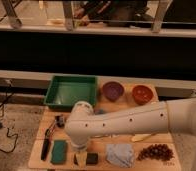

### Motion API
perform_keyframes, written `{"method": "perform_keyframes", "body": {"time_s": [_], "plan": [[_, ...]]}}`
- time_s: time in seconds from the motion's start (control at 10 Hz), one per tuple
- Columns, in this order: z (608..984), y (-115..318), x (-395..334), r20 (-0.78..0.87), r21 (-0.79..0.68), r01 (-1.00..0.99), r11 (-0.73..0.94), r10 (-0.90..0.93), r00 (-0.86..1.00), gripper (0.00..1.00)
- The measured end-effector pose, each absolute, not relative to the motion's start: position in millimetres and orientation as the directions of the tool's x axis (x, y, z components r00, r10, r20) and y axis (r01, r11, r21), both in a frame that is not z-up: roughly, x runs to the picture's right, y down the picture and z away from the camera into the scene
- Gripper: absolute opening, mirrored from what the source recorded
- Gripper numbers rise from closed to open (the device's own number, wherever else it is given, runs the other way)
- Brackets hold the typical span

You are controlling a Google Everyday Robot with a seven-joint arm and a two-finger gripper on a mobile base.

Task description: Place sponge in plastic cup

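The sponge (59,151), a flat teal-green block, lies at the front left of the wooden table (36,161). My white arm reaches in from the right and bends down over the table's middle. Its gripper (81,157) hangs low just right of the sponge, open, with nothing in it. It is apart from the sponge and right beside a dark brown-black block (92,159). The plastic cup is hidden from view, and the arm covers much of the table's middle and right.
A green tray (71,92) stands at the back left, with a purple bowl (113,91) and an orange-red bowl (142,94) to its right. A black utensil (46,145) lies left of the sponge. A blue cloth (120,154) and a brown cluster (156,151) sit at the front right.
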State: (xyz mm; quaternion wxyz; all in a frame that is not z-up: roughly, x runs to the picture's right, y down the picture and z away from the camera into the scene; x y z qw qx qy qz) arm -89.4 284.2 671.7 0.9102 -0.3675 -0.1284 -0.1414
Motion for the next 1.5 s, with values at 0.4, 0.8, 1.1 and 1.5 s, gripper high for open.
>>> {"method": "perform_keyframes", "body": {"time_s": [0.4, 0.8, 1.1, 1.5], "plan": [[672, 284, -89, 0.337, -0.633, 0.352, 0.69, -0.163, 0.927, 0.8], [678, 284, -124, 0.375, -0.625, 0.388, 0.677, -0.176, 0.91, 0.8], [683, 284, -167, 0.406, -0.616, 0.41, 0.673, -0.175, 0.897, 0.8], [690, 290, -177, 0.422, -0.618, 0.398, 0.678, -0.141, 0.895, 0.8]]}}
